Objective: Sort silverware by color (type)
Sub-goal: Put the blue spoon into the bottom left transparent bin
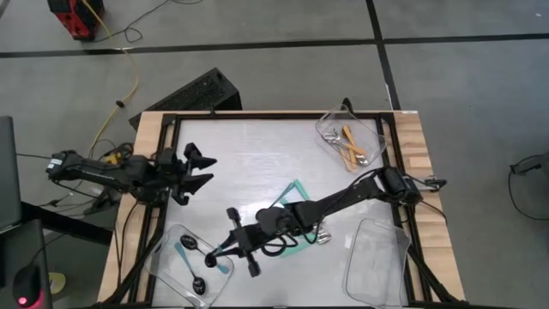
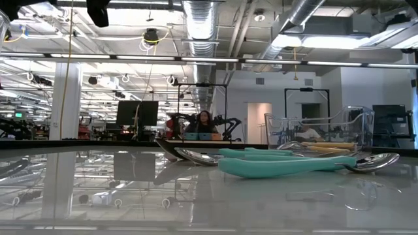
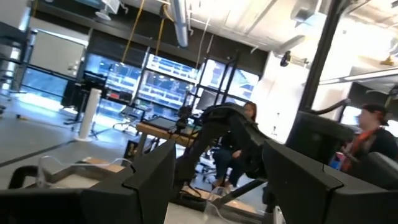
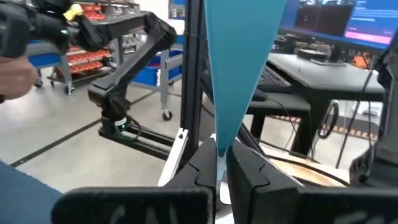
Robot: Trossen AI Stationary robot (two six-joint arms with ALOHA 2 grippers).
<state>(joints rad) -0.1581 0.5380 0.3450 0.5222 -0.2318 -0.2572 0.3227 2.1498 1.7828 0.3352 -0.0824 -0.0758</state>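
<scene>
My right gripper (image 1: 225, 255) reaches to the table's near left, over the right rim of a clear tray (image 1: 171, 273), and is shut on a blue-handled spoon (image 4: 239, 74). Two blue spoons with black bowls (image 1: 196, 255) lie in that tray. Orange-handled spoons (image 1: 350, 146) lie in the far right tray. Teal-green spoons (image 2: 287, 163) (image 1: 296, 190) lie flat mid-table, partly under the right arm. My left gripper (image 1: 196, 168) waits open at the left edge, touching nothing. My right gripper pinches the blue spoon between its two fingers (image 4: 208, 171) at the narrow part of the handle (image 4: 222, 140). The handle widens away from the fingers and stands up from them. The spoon is lifted clear; its dark bowl shows at the fingertips.
A third clear tray (image 1: 377, 262) stands at the near right corner. A black frame (image 1: 257, 116) runs around the table. Cables (image 1: 283, 245) hang from the right arm above mid-table. People sit in the room beyond the table (image 3: 367, 134).
</scene>
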